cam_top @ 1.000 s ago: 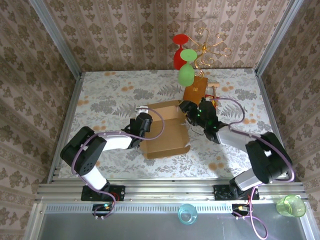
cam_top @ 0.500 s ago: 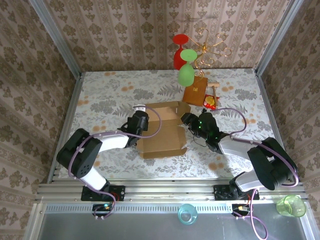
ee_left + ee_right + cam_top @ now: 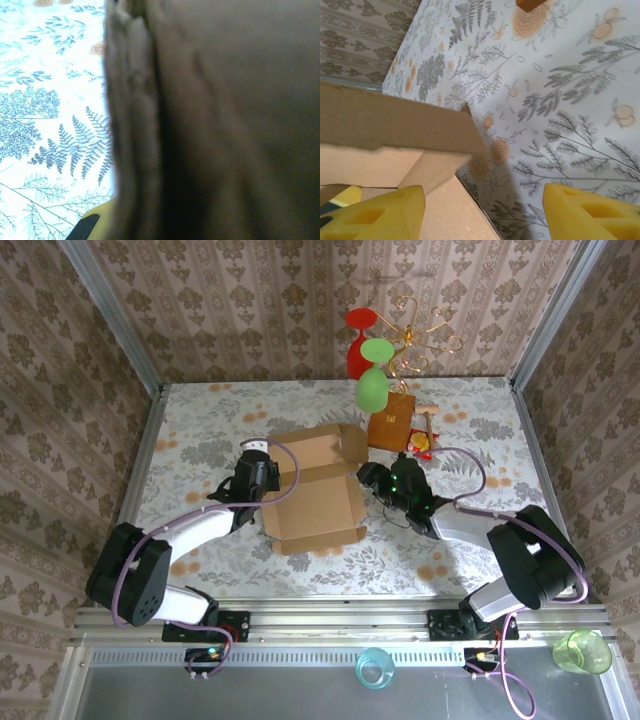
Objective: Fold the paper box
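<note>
The paper box (image 3: 318, 502), light-brown cardboard, lies open at the table's middle with its lid flap (image 3: 315, 447) raised at the far side. My left gripper (image 3: 262, 480) is at the box's left wall. In the left wrist view the cardboard wall (image 3: 210, 120) stands very close and blurred, with one yellow finger (image 3: 95, 226) beside it; the other finger is hidden behind the wall. My right gripper (image 3: 368, 480) is at the box's right edge, open. Its left finger (image 3: 385, 212) is over the box corner (image 3: 445, 200) and its right finger (image 3: 590, 215) over bare tablecloth.
A smaller orange-brown box (image 3: 390, 424) stands behind the right gripper, with a small red-and-yellow item (image 3: 421, 445) next to it. Red and green glasses (image 3: 372, 365) hang on a gold rack at the back. A green cup (image 3: 581, 651) and a blue cup (image 3: 375, 668) sit below the table's front rail.
The box has slid left and turned together with my left gripper, which moved farther up the table. My right gripper moved slightly down, staying at the box's right edge.
</note>
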